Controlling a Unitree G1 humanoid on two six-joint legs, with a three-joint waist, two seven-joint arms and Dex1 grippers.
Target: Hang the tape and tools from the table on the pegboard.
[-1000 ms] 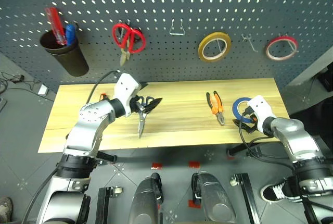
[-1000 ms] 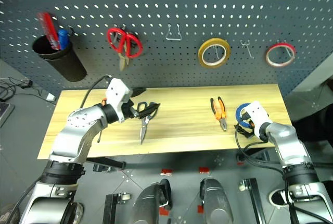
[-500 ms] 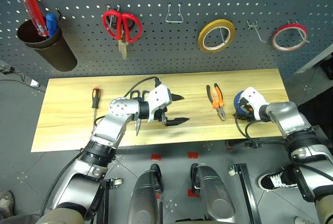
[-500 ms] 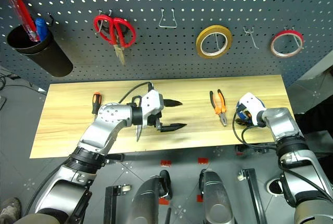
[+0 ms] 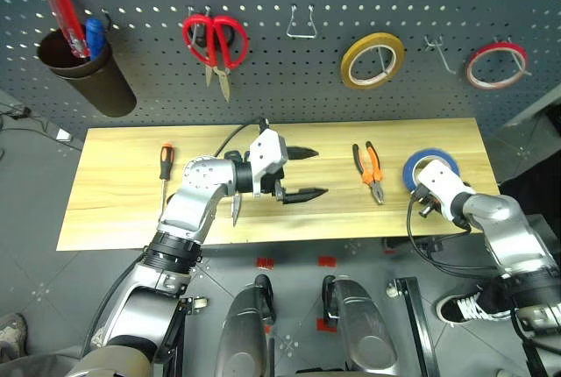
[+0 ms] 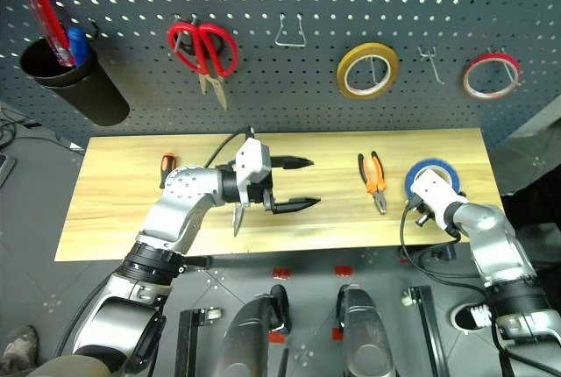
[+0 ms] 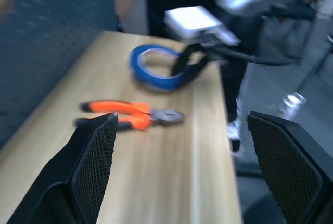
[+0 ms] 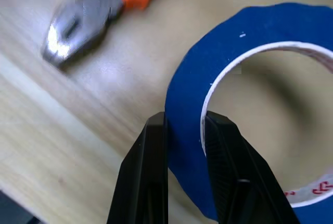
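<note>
So far nothing hung on pegboard (image 5: 280,53). Right gripper (image 8: 184,130) clamped on blue tape (image 5: 431,167) wall, roll just right of pliers (image 5: 371,172). Left gripper (image 5: 302,173) spread wide, empty, left of pliers. Scissors (image 5: 237,209), screwdriver (image 5: 164,167) farther left on table (image 5: 114,210). All four items left to hang.

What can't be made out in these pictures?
- Scissors: head views, the left arm covers all but the blade tip; loops hidden.
- Pliers: left wrist view, blurred; jaw detail unreadable.
- Blue tape: right wrist view, the frame edge cuts off its far side.
- Cup contents: head views, the rim hides the lower parts.
</note>
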